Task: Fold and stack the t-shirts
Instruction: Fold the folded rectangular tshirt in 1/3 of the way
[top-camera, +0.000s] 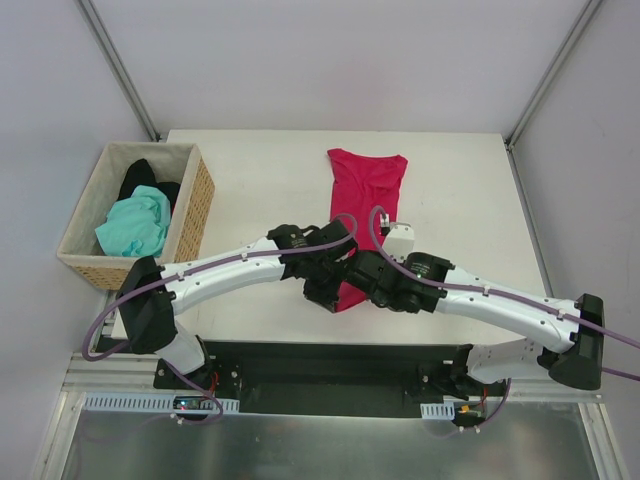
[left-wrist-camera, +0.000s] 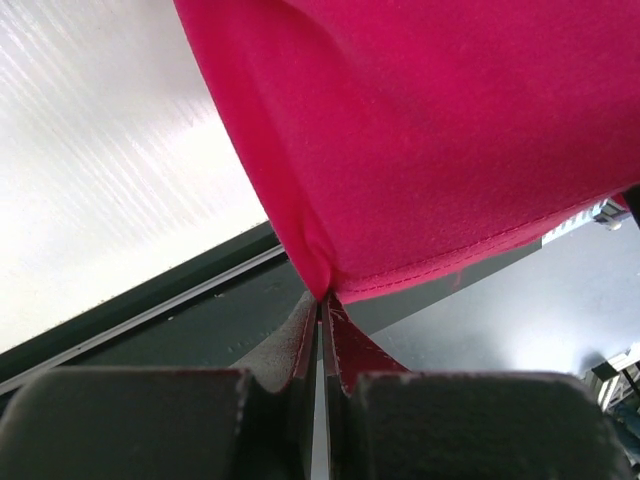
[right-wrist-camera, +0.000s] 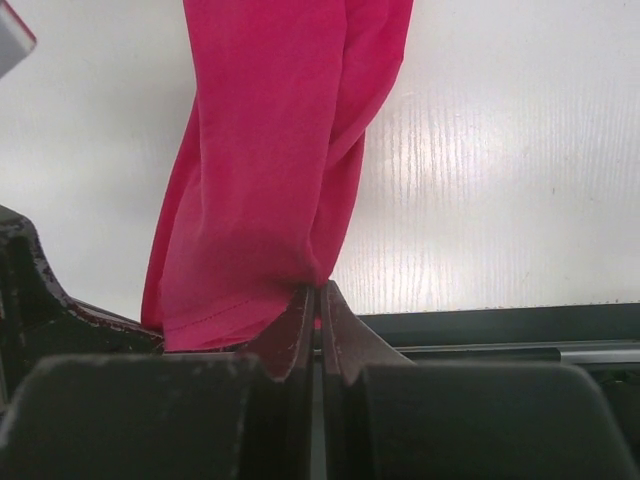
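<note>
A crimson t-shirt (top-camera: 366, 185) lies as a long narrow strip down the middle of the white table, its near end lifted. My left gripper (top-camera: 327, 293) is shut on the near hem's left corner; in the left wrist view the crimson t-shirt (left-wrist-camera: 430, 140) hangs from the left gripper (left-wrist-camera: 322, 297). My right gripper (top-camera: 362, 283) pinches the hem's right corner, and the right wrist view shows the crimson t-shirt (right-wrist-camera: 270, 150) bunched at the right gripper (right-wrist-camera: 316, 290). A mint-green t-shirt (top-camera: 135, 224) and a black t-shirt (top-camera: 140, 178) sit crumpled in the basket.
A tan wicker basket (top-camera: 196, 207) stands at the table's left side. The two arms meet close together over the near middle of the table (top-camera: 470, 200). A black rail (top-camera: 330, 362) runs along the near edge.
</note>
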